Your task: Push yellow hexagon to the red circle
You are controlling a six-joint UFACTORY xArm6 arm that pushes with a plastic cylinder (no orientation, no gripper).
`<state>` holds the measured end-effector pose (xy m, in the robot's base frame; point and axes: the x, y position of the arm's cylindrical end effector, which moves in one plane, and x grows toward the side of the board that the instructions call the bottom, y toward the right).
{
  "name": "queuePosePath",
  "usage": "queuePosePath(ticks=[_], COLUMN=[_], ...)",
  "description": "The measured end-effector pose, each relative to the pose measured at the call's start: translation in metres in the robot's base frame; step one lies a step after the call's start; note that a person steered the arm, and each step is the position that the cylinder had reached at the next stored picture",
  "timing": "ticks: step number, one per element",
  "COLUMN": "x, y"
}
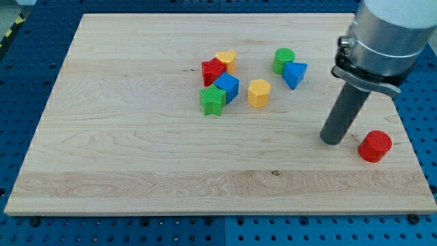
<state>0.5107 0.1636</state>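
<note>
The yellow hexagon (259,93) lies on the wooden board near the middle, a little toward the view's top. The red circle (375,146) sits near the board's right edge, toward the view's bottom. My tip (333,141) rests on the board just left of the red circle, with a small gap between them. It is far to the right of and below the yellow hexagon. The dark rod rises from the tip to the arm's grey body at the view's top right.
A cluster sits left of the hexagon: a red star (212,70), a yellow heart (227,60), a blue cube (227,87) and a green star (213,100). A green cylinder (284,60) and a blue triangle (295,74) lie up and right of it.
</note>
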Motion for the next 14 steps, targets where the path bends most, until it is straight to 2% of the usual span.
queuePosePath(ticks=[3,4,5,6,9,11,14], x=[0.006,-0.003,-0.026,-0.062,-0.105,-0.149,-0.14], y=[-0.015,-0.057,-0.085,-0.087,-0.065,-0.128,-0.128])
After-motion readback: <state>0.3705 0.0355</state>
